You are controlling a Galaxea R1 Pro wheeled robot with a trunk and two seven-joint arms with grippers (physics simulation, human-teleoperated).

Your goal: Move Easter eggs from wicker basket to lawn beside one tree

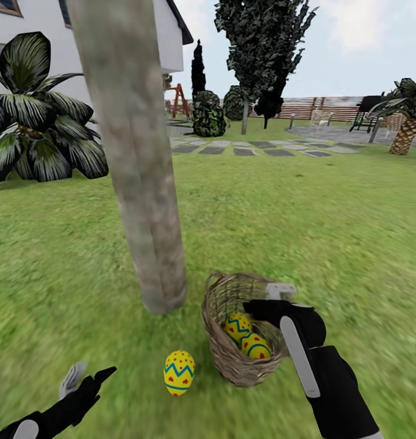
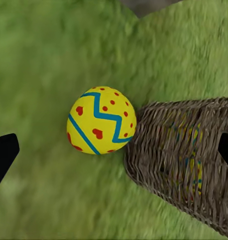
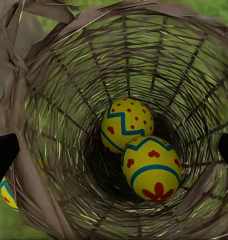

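Obs. 1: One egg (image 1: 179, 372) lies on the lawn (image 1: 305, 219), just beside the basket (image 1: 232, 360) and near the foot of the tree (image 1: 135, 183). Judged placed: it sits out of the basket and close to the trunk, which is what the task asks. In the left wrist view the same egg (image 2: 101, 120) rests on grass, touching or nearly touching the basket wall (image 2: 184, 155); contact cannot be settled.

Obs. 2: The basket stands on the grass just beside the trunk base, mouth facing up. Contents: two eggs. In the right wrist view one egg (image 3: 127, 125) lies deeper, the other egg (image 3: 152, 167) nearer, the two touching. The head view shows the same pair, the upper (image 1: 238, 326) and the lower (image 1: 255, 346). Count: one out, two in; roughly a third done.

Obs. 3: Right claw (image 1: 274, 300) hovers at the basket's rim, pointed down into the mouth. Its dark fingertips (image 3: 3, 152) sit spread at the far edges of its wrist picture with nothing between them, so it is open and empty. Judged reason for the pose: lined up to reach in for the nearer egg.

Obs. 4: Left claw (image 1: 86, 378) is low over the grass, apart from the placed egg, fingers parted, holding nothing

Risk: the upright basket may tip if the rim is pushed
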